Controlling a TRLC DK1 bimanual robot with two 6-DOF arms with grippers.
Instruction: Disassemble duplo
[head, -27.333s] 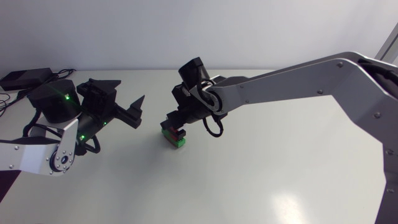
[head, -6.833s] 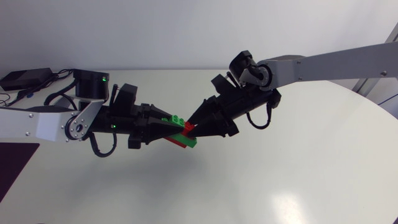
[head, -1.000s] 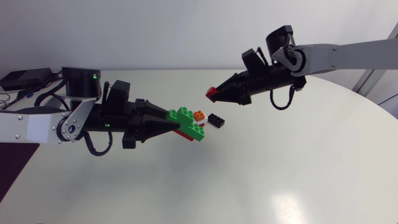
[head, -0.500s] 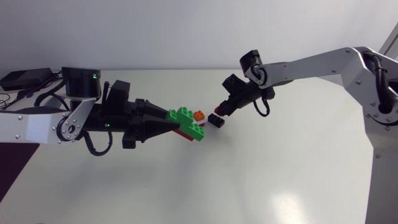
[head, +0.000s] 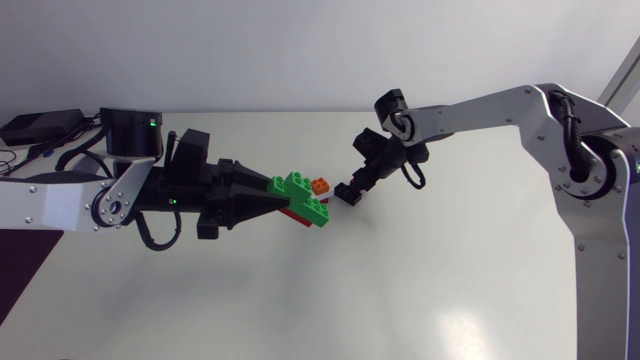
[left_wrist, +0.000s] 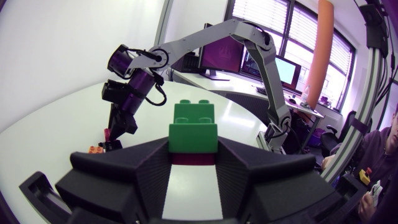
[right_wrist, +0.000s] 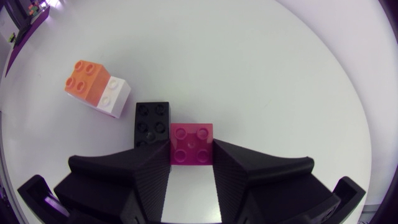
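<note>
While the left arm comes in from the left side of the desk (head: 450, 280), the left gripper (head: 280, 202) lies nearly level and points right, toward the middle. Its fingers are clamped from both sides on the duplo stack (head: 305, 198), which has stepped green bricks on top and a red layer beneath. The stack sticks out to the right past the fingertips and seems to be held well above the surface. In the left wrist view the left gripper (left_wrist: 194, 149) has the duplo stack (left_wrist: 194, 127) wedged between its two broad fingers, green above dark red, studs up.

The right arm enters from the right and reaches to the middle of the desk, with the right gripper (head: 358, 185) pointing steeply down. In its own view the right gripper (right_wrist: 191, 151) has its fingers set narrow, holding a red brick (right_wrist: 191, 143) by two opposite sides, studs toward the camera. A black brick (right_wrist: 152, 123) lies on the desk just beside the red one, ahead of one finger and apparently touching the red brick's edge.

Farther ahead, an orange brick (right_wrist: 87, 79) sits on top of a white brick (right_wrist: 115, 94), a little apart from the black one. From above, the orange brick (head: 320, 185) lies just to the far side of the stack's right end, and the black brick (head: 347, 192) sits to its right, beside the right gripper's tips. I cannot tell whether the red brick rests on the desk or hangs just above it
</note>
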